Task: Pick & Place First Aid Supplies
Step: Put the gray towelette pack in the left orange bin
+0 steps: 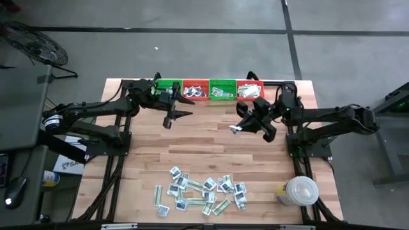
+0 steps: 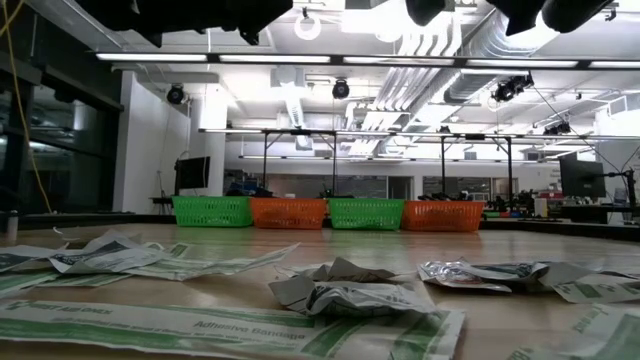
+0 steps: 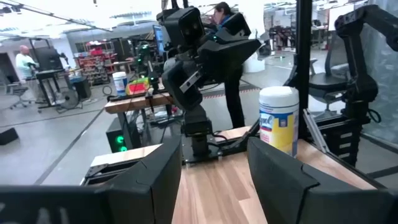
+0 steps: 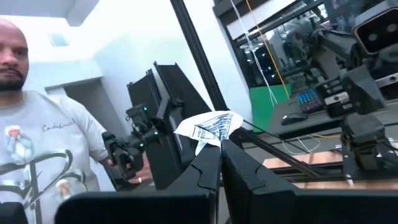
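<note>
Right gripper holds one packet up, left gripper empty near baskets

Right gripper (image 1: 238,130) sits center-right in the high view, above the tabletop (image 1: 211,144), clenched on a small white packet (image 4: 208,128); in the right wrist view the packet sticks out crumpled past the closed fingertips (image 4: 210,163). Left gripper (image 1: 171,119) is upper center-left in the high view, just below the basket row, released, nothing between its fingers (image 3: 155,177) in the left wrist view. Four baskets (image 1: 209,89) line the top edge of the tabletop in the high view, green, red, green, red; some hold white packets. The pile of first aid supplies (image 1: 201,192) lies loose at lower center of the high view, white squares and pale-green strips mixed; the low view shows them crumpled across the foreground. White round container (image 1: 299,190) stands at lower right in the high view, beside the pile. A person (image 4: 37,137) in a grey shirt fills the left of the right wrist view, behind the tabletop
</note>
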`<state>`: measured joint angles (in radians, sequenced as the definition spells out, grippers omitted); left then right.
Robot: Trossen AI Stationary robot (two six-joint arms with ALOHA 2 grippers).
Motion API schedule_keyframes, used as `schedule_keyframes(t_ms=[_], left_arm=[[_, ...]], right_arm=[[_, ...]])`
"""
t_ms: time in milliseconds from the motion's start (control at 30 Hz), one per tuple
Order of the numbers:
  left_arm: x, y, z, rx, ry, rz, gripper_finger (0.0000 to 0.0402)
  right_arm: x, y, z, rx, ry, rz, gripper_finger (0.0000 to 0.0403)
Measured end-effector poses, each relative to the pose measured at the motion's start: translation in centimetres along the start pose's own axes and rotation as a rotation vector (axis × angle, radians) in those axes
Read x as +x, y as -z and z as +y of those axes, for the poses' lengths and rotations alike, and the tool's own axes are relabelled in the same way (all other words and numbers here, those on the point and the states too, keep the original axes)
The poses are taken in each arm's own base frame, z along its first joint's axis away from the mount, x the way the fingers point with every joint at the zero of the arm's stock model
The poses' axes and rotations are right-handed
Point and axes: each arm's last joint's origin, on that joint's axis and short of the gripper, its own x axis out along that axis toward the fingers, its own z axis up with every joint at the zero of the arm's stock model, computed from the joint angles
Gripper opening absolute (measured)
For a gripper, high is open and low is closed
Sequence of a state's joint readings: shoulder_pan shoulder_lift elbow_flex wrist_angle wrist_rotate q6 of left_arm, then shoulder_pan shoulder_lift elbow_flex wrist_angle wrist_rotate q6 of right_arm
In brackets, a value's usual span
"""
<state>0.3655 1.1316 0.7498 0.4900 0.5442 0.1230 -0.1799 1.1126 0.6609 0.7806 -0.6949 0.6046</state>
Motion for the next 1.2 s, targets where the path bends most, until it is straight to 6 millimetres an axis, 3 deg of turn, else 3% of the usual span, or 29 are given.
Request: schedule_keyframes(t_ms=[333, 600, 733, 1000, 1200], left_arm=[[0.2, -0.2, 0.2, 0.019, -0.015, -0.038, 0.0179], [5.1, 0.1, 1.0, -0.008, 0.078, -0.082, 0.0179], [6.4, -0.2, 1.8, 0.013, 0.121, -0.089, 0.0179], [6.6, -0.9, 2.2, 0.070, 0.138, -0.089, 0.0179], [6.5, -0.8, 2.5, 0.111, 0.080, -0.079, 0.0179]], right_arm=[[-1.2, -0.6, -1.8, 0.011, 0.075, -0.011, 0.0000], [-0.7, -0.7, -5.8, 0.018, 0.178, 0.010, 0.0000], [-0.7, -1.4, -7.0, 0.017, 0.165, 0.026, 0.0000], [-1.2, -3.0, -7.7, 0.008, 0.163, 0.026, 0.0000], [-1.4, -2.9, -8.0, 0.012, 0.185, 0.043, 0.0000]])
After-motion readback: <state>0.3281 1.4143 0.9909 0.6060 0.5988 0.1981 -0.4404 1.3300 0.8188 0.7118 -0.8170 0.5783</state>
